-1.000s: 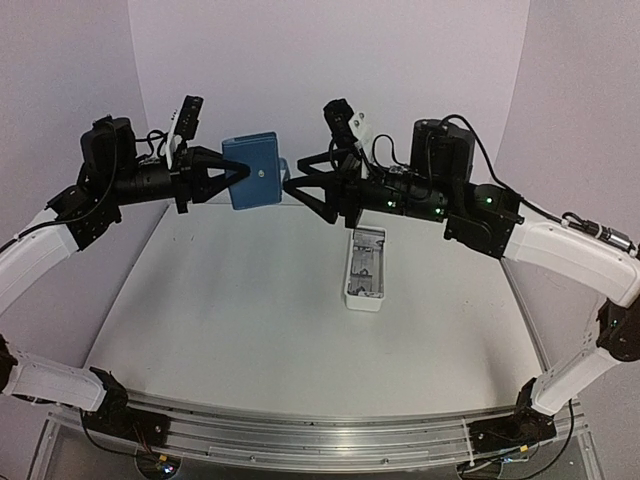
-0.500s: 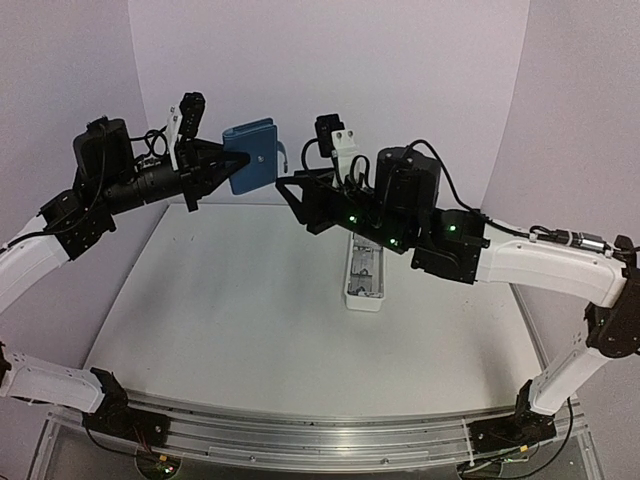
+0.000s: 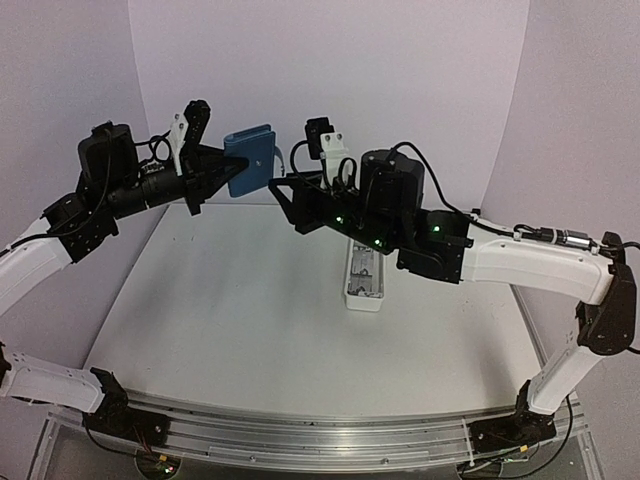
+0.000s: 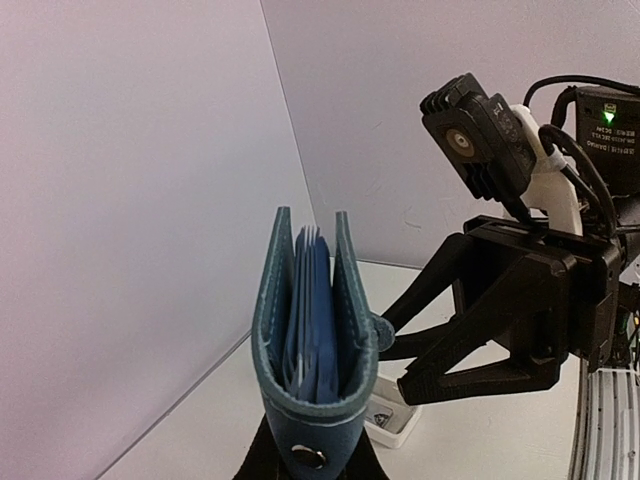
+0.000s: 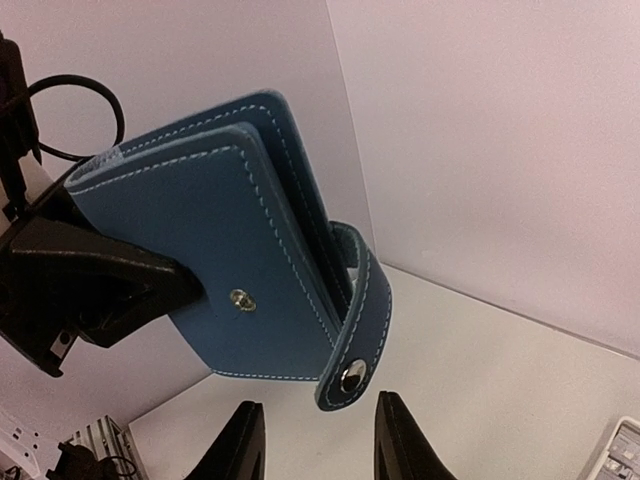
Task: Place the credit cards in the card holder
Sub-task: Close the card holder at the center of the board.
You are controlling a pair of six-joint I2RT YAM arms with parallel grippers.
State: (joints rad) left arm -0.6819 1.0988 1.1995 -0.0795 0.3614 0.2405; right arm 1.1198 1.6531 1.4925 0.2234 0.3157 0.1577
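Observation:
My left gripper (image 3: 232,172) holds the blue card holder (image 3: 251,160) in the air at the back, shut on its folded bottom edge. The left wrist view looks into the holder (image 4: 312,330) edge-on: it gapes slightly, and thin pale edges, perhaps credit cards (image 4: 303,240), stand among its blue pockets. In the right wrist view the snap tab (image 5: 355,335) hangs off the holder (image 5: 200,270), its end level with my right gripper (image 5: 317,420). That gripper is open, its fingers either side of the tab and not touching it. From above, the right gripper (image 3: 276,186) sits just right of the holder.
A long narrow white tray (image 3: 365,272) lies on the table under the right arm, and a printed item shows inside it (image 4: 385,418). Pale walls close the back and both sides. The right arm spans the table's right half.
The right arm has swung left to the holder's tab, and its jaws have narrowed. The left gripper has shifted and tilted the holder slightly, still gripping it.

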